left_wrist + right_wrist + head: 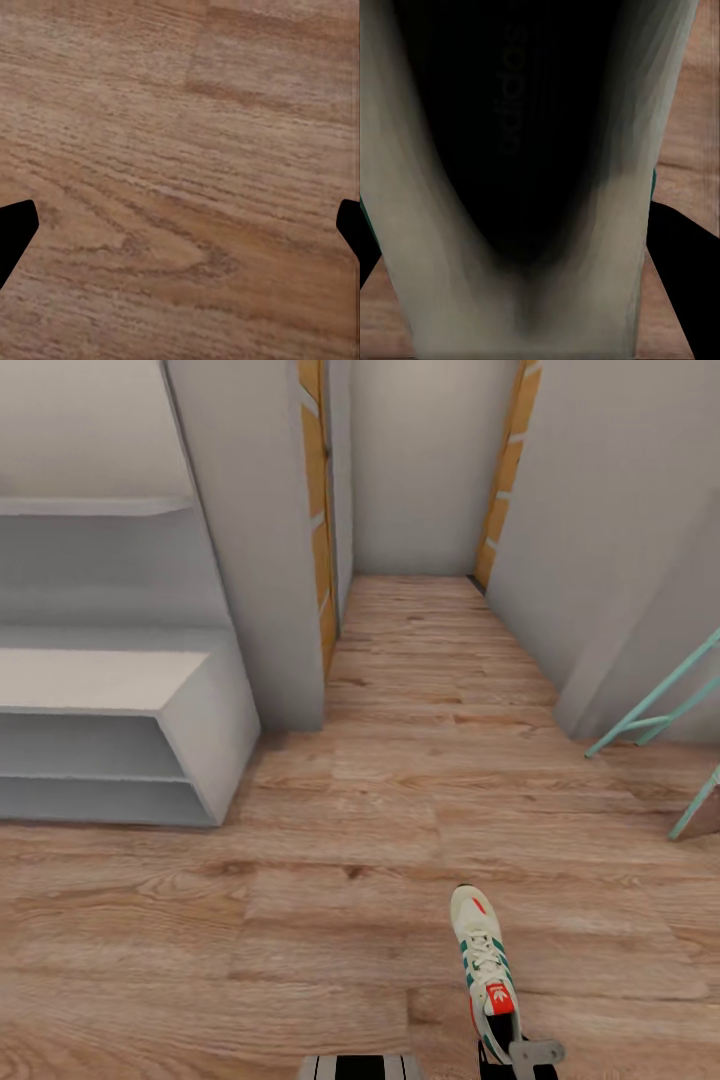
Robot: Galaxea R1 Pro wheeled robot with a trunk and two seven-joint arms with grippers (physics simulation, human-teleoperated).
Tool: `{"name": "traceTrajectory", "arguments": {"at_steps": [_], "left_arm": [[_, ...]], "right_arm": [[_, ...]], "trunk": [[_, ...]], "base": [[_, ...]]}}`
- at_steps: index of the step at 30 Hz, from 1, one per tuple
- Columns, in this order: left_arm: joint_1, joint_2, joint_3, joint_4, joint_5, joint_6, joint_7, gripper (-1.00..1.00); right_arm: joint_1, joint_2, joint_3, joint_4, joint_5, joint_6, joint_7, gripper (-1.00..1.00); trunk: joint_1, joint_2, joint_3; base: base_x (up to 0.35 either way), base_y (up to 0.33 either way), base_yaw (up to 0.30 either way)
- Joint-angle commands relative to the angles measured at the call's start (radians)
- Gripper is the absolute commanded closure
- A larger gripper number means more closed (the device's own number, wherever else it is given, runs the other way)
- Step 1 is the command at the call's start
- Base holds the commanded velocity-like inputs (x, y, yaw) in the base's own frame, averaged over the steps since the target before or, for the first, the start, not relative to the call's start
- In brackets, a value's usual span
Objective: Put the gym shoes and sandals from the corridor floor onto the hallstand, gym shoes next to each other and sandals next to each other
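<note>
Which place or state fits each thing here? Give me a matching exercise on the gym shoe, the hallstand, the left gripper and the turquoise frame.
Things:
1. gym shoe
2. hallstand
3. left gripper
4. turquoise frame

Places or states:
A. against the right wall
B. open over bare floor
C. by the left wall, shelves bare
D. at the right gripper, toe pointing down the corridor

Pairs: 1-D, 2-C, 3-B, 4-A

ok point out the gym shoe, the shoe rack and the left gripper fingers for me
gym shoe (484, 958): head view, on the white laces.
shoe rack (100, 678): head view, on the bench's top surface.
left gripper (180, 232): left wrist view, midway between the two dark fingertips, over the floor.
</note>
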Motion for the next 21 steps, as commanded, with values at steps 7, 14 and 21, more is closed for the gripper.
{"name": "traceTrajectory", "arguments": {"at_steps": [7, 14, 21], "left_arm": [[0.001, -0.001, 0.004, 0.0, 0.004, 0.0, -0.008, -1.0], [0.001, -0.001, 0.004, 0.0, 0.004, 0.0, -0.008, -1.0], [0.0, -0.001, 0.004, 0.0, 0.004, 0.0, -0.008, -1.0]], "right_arm": [[-0.001, -0.001, 0.009, 0.0, -0.01, -0.003, -0.004, 1.0], [-0.001, -0.001, 0.009, 0.0, -0.01, -0.003, -0.004, 1.0], [-0.001, -0.001, 0.009, 0.0, -0.01, -0.003, -0.004, 1.0]], "trunk": [[0.0, 0.0, 0.006], [0.0, 0.0, 0.013], [0.0, 0.0, 0.02]], "base": [[0.0, 0.0, -0.261], [0.0, 0.0, -0.259], [0.0, 0.0, -0.259]]}}
